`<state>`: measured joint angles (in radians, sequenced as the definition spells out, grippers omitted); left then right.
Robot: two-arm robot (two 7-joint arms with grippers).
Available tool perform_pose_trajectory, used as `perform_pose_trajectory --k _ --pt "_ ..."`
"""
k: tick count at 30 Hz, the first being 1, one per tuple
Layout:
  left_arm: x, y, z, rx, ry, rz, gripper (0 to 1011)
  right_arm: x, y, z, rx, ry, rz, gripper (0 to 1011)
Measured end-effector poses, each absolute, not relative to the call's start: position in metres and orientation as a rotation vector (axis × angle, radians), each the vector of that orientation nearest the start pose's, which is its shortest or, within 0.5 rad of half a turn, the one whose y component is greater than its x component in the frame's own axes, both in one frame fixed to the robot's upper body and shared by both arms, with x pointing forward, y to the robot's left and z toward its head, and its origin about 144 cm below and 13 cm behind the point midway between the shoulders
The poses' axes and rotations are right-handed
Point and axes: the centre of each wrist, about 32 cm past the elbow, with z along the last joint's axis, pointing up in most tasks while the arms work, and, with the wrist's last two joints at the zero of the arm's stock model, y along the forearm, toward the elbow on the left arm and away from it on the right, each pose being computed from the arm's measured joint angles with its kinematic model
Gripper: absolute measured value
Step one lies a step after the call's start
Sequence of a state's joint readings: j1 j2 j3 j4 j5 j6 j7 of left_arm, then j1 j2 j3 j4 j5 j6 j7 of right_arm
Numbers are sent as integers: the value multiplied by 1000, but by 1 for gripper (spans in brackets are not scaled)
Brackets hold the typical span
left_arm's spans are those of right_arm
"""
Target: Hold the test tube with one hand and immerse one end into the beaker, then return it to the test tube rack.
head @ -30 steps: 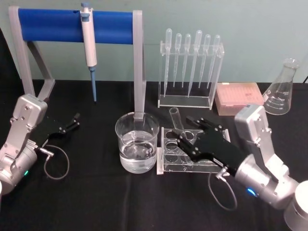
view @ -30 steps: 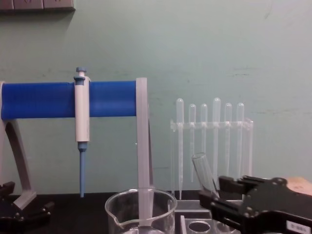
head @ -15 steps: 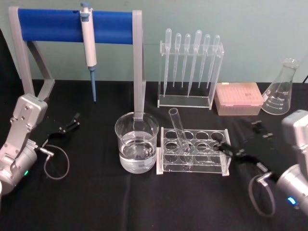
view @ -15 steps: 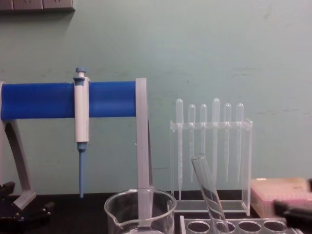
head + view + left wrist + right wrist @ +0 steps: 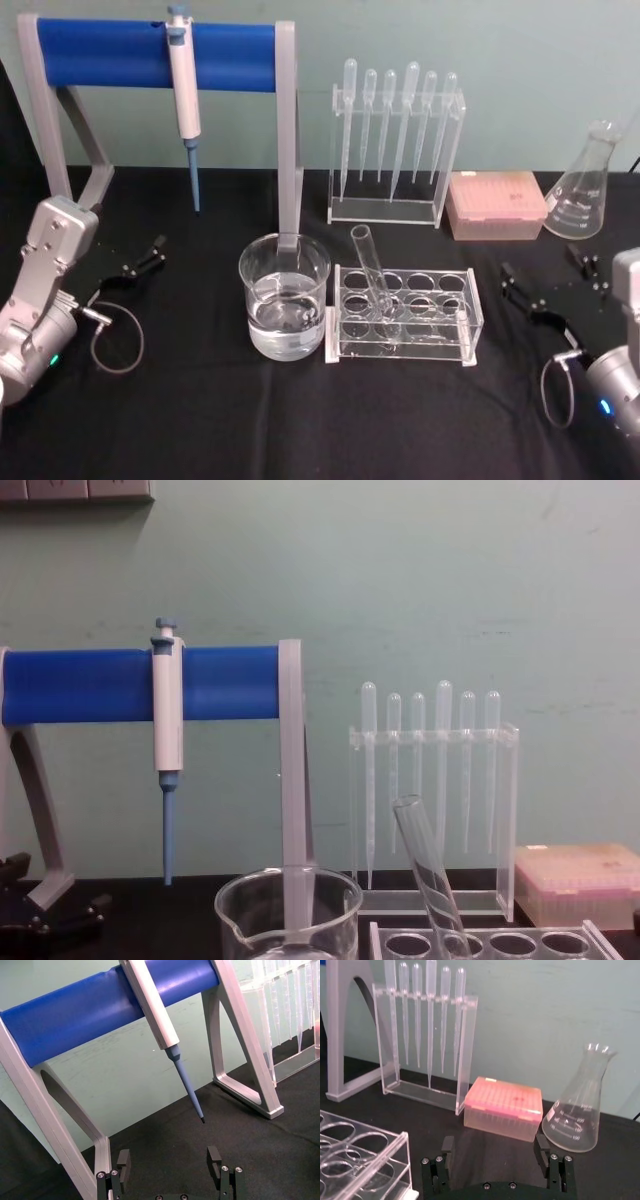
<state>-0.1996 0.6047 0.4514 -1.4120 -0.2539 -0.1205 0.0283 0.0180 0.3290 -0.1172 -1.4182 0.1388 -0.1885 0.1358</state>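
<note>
My right gripper rests spread at three o'clock; the test tube leans racked, released.

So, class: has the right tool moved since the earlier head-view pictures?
Yes. The right tool has drawn back toward the robot's right, away from the test tube and its clear rack, and now sits open below the pink box.

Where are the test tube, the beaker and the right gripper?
test tube (image 5: 372,272): head view, mid-shaft, leaning in the rack.
beaker (image 5: 285,295): head view, front glass wall.
right gripper (image 5: 552,277): head view, gap between the open fingertips.
</note>
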Motion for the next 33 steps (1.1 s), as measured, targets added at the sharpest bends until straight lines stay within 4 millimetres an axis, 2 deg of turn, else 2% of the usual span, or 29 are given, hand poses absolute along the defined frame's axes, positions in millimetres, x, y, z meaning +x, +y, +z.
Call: perform_pose_trajectory --k 3,33 --pt "489 310 1140 304 -285 1248 1000 459 -302 1103 -137 -152 -1337 1000" --pt "489 310 1140 304 -285 1248 1000 458 -303 1106 -135 -159 -1334 1002"
